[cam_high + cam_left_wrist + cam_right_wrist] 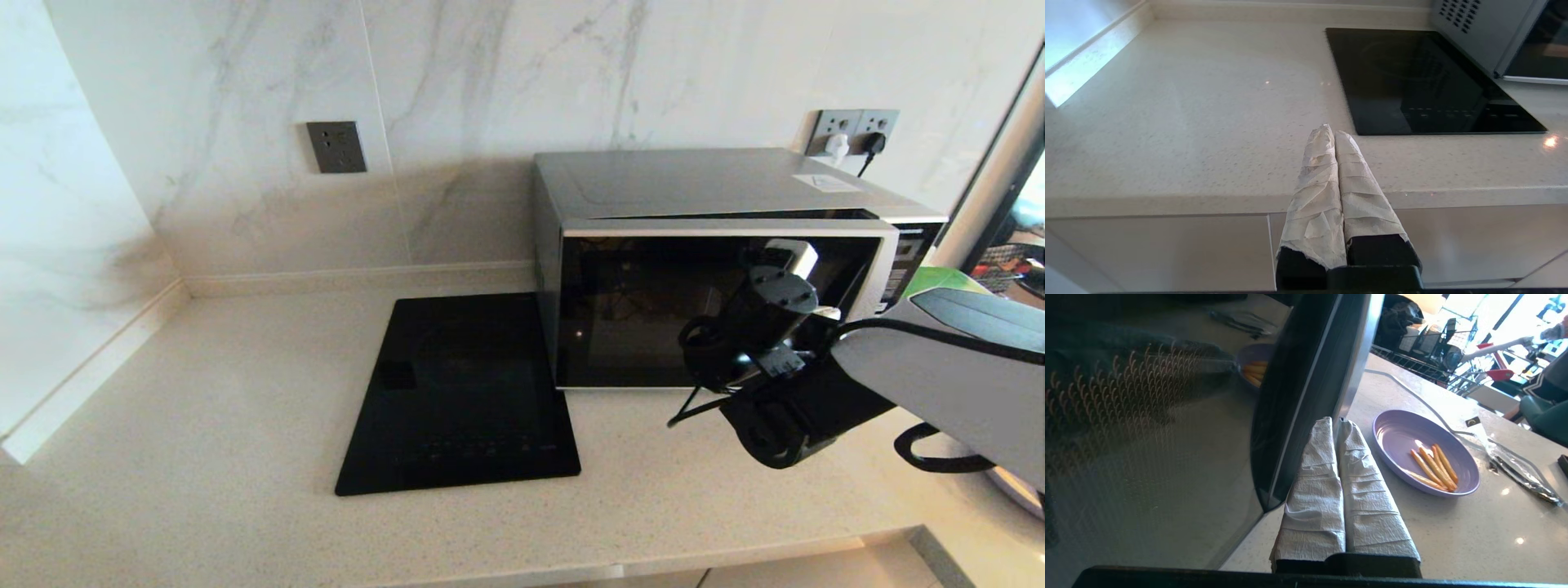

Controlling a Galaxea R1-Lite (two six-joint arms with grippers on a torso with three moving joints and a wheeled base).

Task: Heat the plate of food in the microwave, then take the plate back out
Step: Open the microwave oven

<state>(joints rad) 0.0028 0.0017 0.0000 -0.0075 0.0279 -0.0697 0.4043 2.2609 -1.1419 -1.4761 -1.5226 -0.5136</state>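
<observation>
The silver-grey microwave (702, 188) stands at the back right of the counter. Its dark glass door (645, 318) sits slightly ajar, with a thin gap along its top. My right gripper (804, 260) is in front of the door's right side. In the right wrist view this gripper (1336, 421) is shut, its taped tips against the lower end of the silver handle (1359, 363). The lilac plate (1404, 433) with several yellow fries (1433, 465) rests on the counter beside the microwave; my right arm hides it in the head view. My left gripper (1331, 132) is shut and empty over the counter's front edge.
A flat black cooktop (457, 400) lies left of the microwave (1470, 36). A green tray (939, 282) shows behind my right arm. A plastic-wrapped utensil (1519, 469) lies past the plate, with a wire rack (1425, 343) farther off. Two plugs sit in the wall socket (853, 131).
</observation>
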